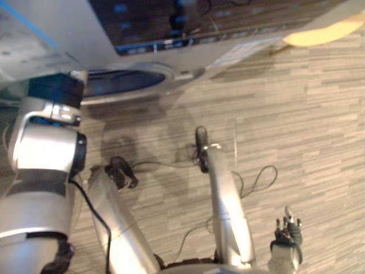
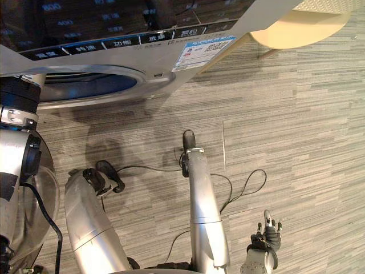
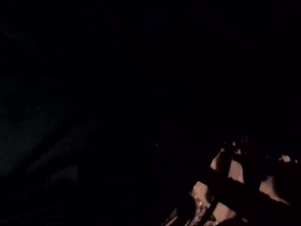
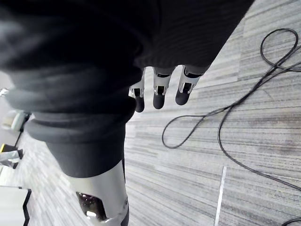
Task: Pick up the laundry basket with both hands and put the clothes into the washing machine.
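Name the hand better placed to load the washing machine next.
Left, likely. The left hand is up at the washing machine's round opening, its wrist view dark. The right hand hangs low over the floor, away from the machine, fingers straight and empty.

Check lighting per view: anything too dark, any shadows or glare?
Left wrist view: almost black, a pale patch behind dark bars, unidentifiable. Eye views: evenly lit; soft shadow on the floor beside the washing machine, dim lit marks on its dark panel. Right wrist view: well lit, right hand open.
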